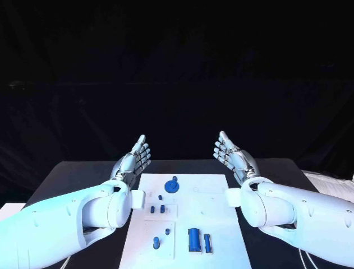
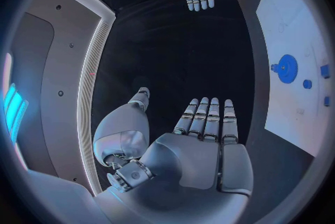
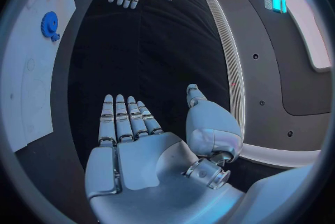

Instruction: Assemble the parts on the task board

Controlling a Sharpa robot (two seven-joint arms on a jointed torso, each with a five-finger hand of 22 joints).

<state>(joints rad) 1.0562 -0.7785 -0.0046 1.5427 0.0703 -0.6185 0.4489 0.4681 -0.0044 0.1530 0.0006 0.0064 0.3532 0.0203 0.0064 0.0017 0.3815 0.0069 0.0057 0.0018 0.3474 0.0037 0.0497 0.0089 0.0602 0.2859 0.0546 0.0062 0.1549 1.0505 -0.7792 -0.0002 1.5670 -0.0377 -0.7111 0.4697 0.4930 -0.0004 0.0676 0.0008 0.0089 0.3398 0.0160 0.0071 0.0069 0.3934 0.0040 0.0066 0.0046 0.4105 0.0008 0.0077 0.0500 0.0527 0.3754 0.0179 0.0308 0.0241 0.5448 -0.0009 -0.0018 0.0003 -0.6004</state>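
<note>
Partly arm-hidden task board [image 1: 185,224], hands empty.

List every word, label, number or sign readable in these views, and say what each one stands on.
None can be read.
The task board carries faint outlines but no legible print.
The blue gear and the other blue parts show no markings.
The left hand and right hand, both held open above the table, bear no legible label.

the task board [image 1: 217,235] runs off the bottom edge, its small blue parts [image 1: 156,242] unclear.
</note>
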